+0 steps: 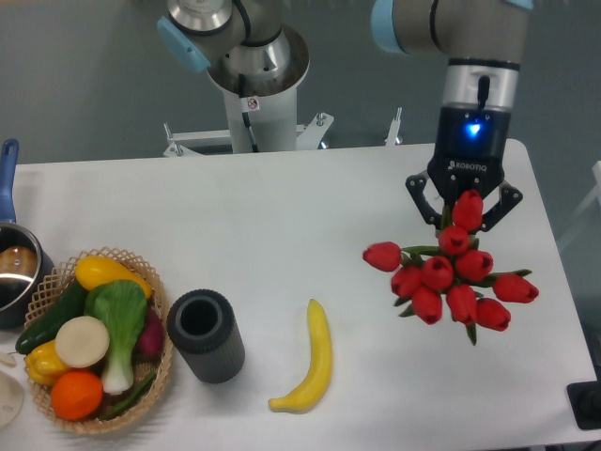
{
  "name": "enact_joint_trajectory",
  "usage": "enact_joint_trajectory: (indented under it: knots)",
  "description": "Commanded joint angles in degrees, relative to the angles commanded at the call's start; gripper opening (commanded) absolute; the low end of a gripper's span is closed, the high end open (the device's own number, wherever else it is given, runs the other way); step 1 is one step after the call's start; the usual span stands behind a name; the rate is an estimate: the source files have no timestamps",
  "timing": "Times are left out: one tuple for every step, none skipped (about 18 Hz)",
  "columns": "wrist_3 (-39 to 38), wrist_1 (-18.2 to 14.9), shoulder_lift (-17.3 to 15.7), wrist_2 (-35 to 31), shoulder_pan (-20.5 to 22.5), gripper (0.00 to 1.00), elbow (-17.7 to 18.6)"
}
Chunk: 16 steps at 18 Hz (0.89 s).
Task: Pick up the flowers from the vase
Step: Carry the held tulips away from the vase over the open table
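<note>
The flowers [449, 277], a bunch of red tulip buds with green stems, are at the right of the table, far from the vase. My gripper [467, 218] stands right over the bunch's far end. Its fingers close in around the stems and one bud, so it is shut on the flowers. The bunch hangs above the table. The vase [206, 334], a short dark ribbed cylinder, stands upright at the front left with an empty mouth.
A yellow banana [312, 365] lies between the vase and the flowers. A wicker basket [56, 274] of produce sits at the front left beside the vase. A steel pot [13, 266] with a blue handle is at the left edge. The table's right edge is close to the flowers.
</note>
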<state>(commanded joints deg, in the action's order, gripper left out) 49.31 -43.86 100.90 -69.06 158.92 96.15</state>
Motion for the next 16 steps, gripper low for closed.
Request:
enact_joint_trajectory:
  knots:
    - [0.09, 0.00, 0.17, -1.93, -0.44, 0.00, 0.00]
    - [0.17, -0.09, 0.44, -3.87, -0.62, 0.00, 0.09]
    - [0.18, -0.18, 0.79, -5.36, -1.32, 0.00, 0.00]
    - [0.09, -0.44, 1.40, -7.12, -1.94, 0.00, 0.00]
    - [0.17, -1.49, 1.49, -9.05, -2.29, 0.00, -0.17]
    - [0.26, -3.41, 1.58, -10.64, -2.38, 0.00, -0.43]
    - [0.35, -5.34, 1.76, -11.52, -2.56, 0.00, -0.87]
    - [0.35, -6.76, 2.02, -12.14, -2.82, 0.00, -1.14]
    - [0.35, -7.38, 2.11, -12.67, -2.91, 0.00, -1.58]
    - [0.35, -7.47, 2.46, -12.94, -3.00, 0.00, -1.84]
    - [0.26, -7.47, 2.63, -13.29, -3.00, 0.00, -1.93]
    - [0.26, -7.56, 2.72, -13.55, -3.00, 0.00, -2.02]
    - [0.26, -7.65, 2.81, -13.99, -3.00, 0.00, -1.93]
    - [0.26, -8.00, 2.90, -14.43, -3.00, 0.00, -1.93]
    - [0.26, -8.17, 2.99, -14.95, -3.08, 0.00, -1.93]
    - [0.00, -8.18, 3.25, -15.83, -3.35, 0.00, -1.84]
